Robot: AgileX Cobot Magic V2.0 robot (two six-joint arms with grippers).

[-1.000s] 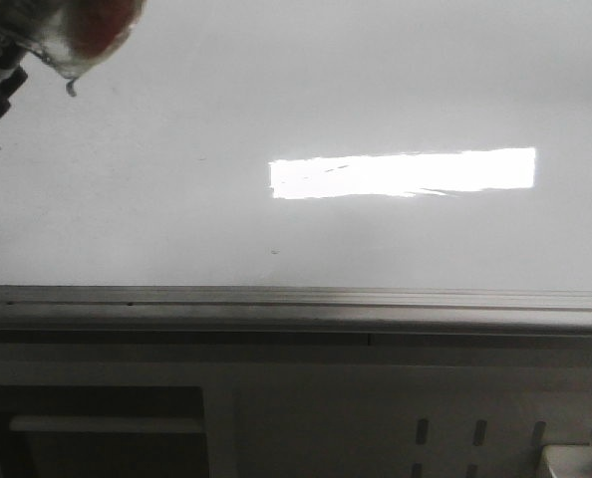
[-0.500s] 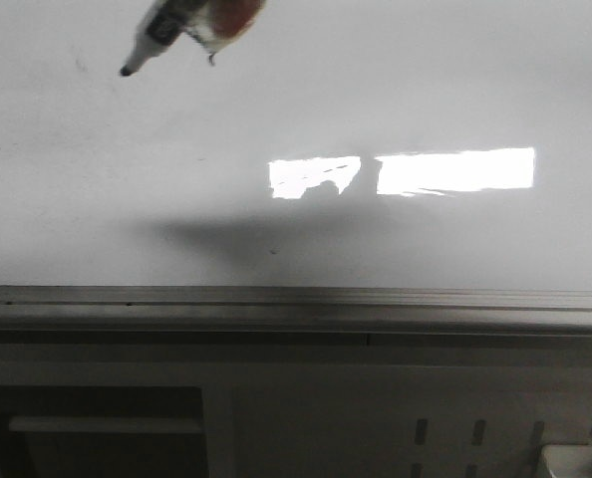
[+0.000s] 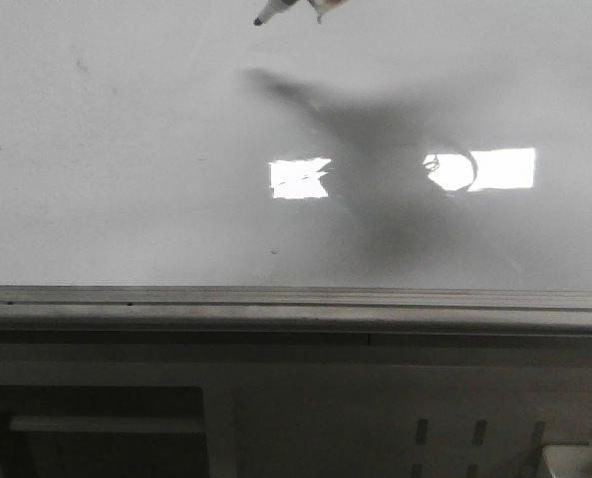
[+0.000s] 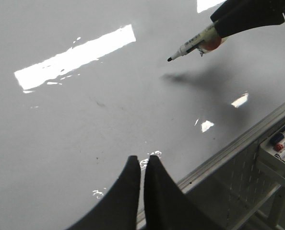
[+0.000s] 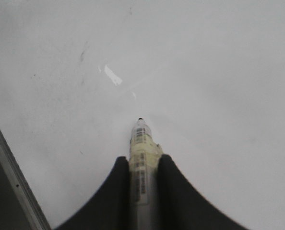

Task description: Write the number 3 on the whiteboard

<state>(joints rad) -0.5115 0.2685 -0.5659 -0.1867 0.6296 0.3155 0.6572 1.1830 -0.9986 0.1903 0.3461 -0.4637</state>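
Note:
The whiteboard (image 3: pixel 127 199) is glossy white with a grey rail (image 3: pixel 296 299) along its near edge. No drawn number 3 shows on it, only faint specks and white glare. My right gripper (image 5: pixel 143 160) is shut on a taped marker (image 5: pixel 141 143) whose uncapped black tip (image 5: pixel 140 119) points at the board and hovers just above it. In the front view the marker tip (image 3: pixel 261 19) is at the top edge. The left wrist view shows the marker (image 4: pixel 195 43) in the right gripper (image 4: pixel 224 26). My left gripper (image 4: pixel 142 159) is shut and empty over the board near the rail.
A white tray of several markers (image 4: pixel 282 146) hangs beyond the rail (image 4: pixel 238 148), off the board's edge. Below the rail in the front view is a perforated panel (image 3: pixel 475 433). The arm's dark shadow (image 3: pixel 386 149) lies across the glare.
The marker has moved right and farther up the board in the front view. Its shadow now crosses the bright glare, splitting it in two.

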